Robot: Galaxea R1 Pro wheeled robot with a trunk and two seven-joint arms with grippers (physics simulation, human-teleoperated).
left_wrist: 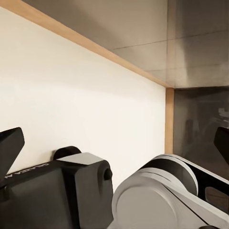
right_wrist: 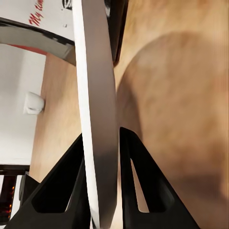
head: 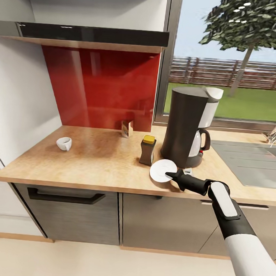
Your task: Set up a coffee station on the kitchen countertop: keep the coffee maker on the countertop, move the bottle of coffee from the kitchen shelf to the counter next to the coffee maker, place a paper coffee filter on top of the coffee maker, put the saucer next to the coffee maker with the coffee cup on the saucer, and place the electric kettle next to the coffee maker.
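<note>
White and thin, the saucer (head: 163, 171) is being pinched at its rim by the right gripper (head: 175, 175), whose two black fingers (right_wrist: 67, 191) are pressing against either face of the plate in the right wrist view (right_wrist: 98, 109). The saucer is sitting tilted at the front of the wooden countertop (head: 91, 155), right in front of the coffee maker (head: 184, 127) and just beside the bottle of coffee (head: 147, 150); whether its lower edge is touching the wood is hard to tell from the head camera. The bottle, dark with a yellow cap, is standing upright just left of the coffee maker's dark body. Atop the machine something pale is resting, probably the paper coffee filter (head: 214, 93). At the coffee maker's right side its own jug (head: 198, 143) is peeking out with its black handle. The coffee cup (head: 64, 143) is standing upright well apart, near the left end of the counter. A small carton (head: 127, 129) is standing by the red backsplash (head: 100, 86). The left gripper (left_wrist: 114, 148) is showing wide-spread black tips in the left wrist view, holding nothing, above the pale floor (left_wrist: 76, 100).
</note>
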